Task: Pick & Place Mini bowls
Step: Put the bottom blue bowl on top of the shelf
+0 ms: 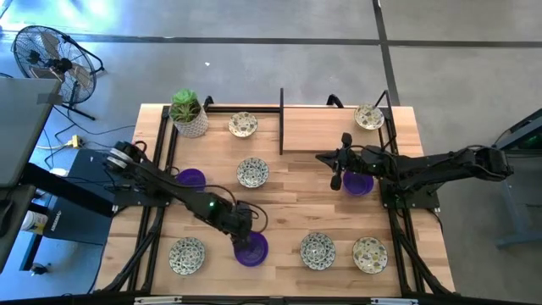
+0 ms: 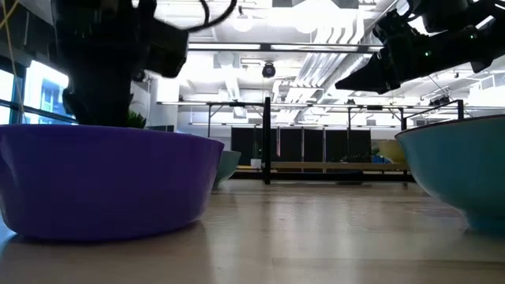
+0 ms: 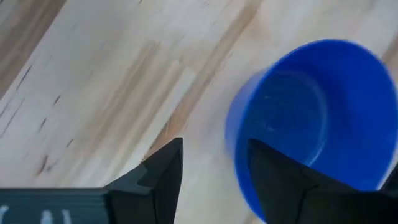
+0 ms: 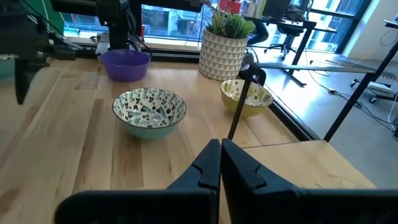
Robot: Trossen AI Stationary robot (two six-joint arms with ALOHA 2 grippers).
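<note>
Left gripper [image 1: 246,230]: fingers spread, straddling rim of purple mini bowl [image 1: 251,249].
Right gripper [image 1: 337,180]: pinched closed, empty; second purple bowl [image 1: 359,183] just beside.

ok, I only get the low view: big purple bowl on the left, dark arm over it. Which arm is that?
Observer: The left one. The left gripper is at the purple bowl.
Operator: Has it got the bowl?
Observer: Not yet. The left wrist view shows the gripper open, with the bowl's rim apparently between the fingers.
Operator: And the right arm?
Observer: The right gripper is shut and empty, next to a second purple bowl.
</note>
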